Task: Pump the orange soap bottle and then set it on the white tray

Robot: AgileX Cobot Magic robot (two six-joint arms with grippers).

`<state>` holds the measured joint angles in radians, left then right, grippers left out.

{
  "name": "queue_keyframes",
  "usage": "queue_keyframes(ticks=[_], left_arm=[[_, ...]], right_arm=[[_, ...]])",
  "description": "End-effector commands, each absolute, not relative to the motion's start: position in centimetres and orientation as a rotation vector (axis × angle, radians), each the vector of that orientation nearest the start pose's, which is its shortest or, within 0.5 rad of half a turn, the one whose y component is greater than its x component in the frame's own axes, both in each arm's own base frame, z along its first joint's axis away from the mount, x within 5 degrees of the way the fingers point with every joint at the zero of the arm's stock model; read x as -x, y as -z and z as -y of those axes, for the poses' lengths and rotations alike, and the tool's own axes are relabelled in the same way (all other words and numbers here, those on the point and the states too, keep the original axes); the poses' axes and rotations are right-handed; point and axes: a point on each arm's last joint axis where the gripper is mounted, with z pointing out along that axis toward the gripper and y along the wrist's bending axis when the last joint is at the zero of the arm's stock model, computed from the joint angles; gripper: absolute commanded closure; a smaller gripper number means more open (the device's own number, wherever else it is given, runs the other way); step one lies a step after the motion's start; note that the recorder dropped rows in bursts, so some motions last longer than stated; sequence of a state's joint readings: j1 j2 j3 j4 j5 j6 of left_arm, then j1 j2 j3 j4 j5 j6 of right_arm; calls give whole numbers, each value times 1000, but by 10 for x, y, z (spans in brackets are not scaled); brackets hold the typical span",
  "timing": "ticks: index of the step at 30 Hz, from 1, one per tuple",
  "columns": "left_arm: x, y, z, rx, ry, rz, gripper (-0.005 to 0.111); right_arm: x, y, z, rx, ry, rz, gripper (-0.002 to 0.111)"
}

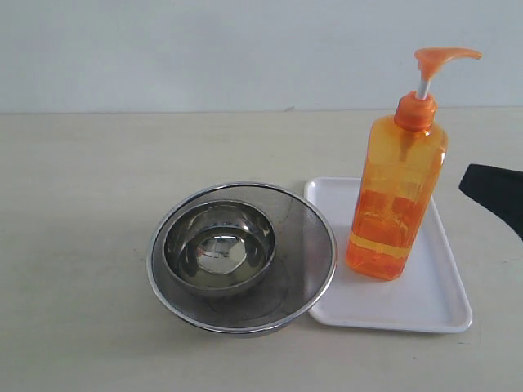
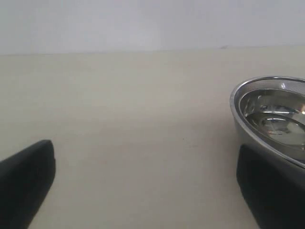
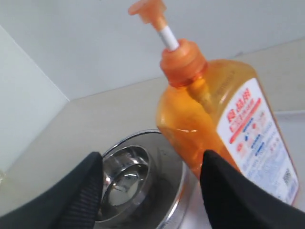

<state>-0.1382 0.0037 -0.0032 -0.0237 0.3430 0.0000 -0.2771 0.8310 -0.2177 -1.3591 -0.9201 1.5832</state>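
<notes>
- Only the exterior view gives the whole layout. The orange soap bottle (image 1: 396, 196) stands upright on the white tray (image 1: 433, 294), on the tray's part toward 10 o'clock. Its pump head (image 1: 445, 57) is raised, with the spout pointing to 3 o'clock.
- At the tray's 9 o'clock side sits a large steel bowl (image 1: 306, 261) with a small steel bowl (image 1: 184, 253) nested inside. From this angle the large bowl's rim overlaps the tray's edge.
- Only the right wrist view shows the bottle's white label (image 3: 259, 138) with red print. There the right gripper (image 3: 150, 164) is released, its fingers spread around nothing, and the bottle stands beyond them.
- In the exterior view that gripper is just a dark tip at the 3 o'clock edge, apart from the tray and the bottle.
- The left gripper (image 2: 145, 152) appears only in its own wrist view. It is released, with bare table between the wide-set fingers and the large bowl's rim beside one finger.
- The table (image 1: 82, 204) lies bare from 7 to 11 o'clock of the bowls. The wall (image 1: 204, 49) bounds it at 12 o'clock.
</notes>
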Motion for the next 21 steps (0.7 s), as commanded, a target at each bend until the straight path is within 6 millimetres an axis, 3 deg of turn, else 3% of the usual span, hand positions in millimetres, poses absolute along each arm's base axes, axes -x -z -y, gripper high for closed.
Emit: queue_keyframes(ticks=[1, 12, 17, 21], left_arm=[[-53, -182, 8, -110, 120, -1825, 11], [-53, -182, 8, -110, 120, -1825, 11], [-53, -182, 8, -110, 120, -1825, 11], [-53, -182, 8, -110, 120, -1825, 11]], right_arm=[[-137, -224, -27, -52, -769, -1859, 55], [-125, -182, -12, -171, -496, -2026, 55], [-120, -174, -14, -156, -508, -2055, 55], [-119, -177, -21, -148, -612, -2039, 55]])
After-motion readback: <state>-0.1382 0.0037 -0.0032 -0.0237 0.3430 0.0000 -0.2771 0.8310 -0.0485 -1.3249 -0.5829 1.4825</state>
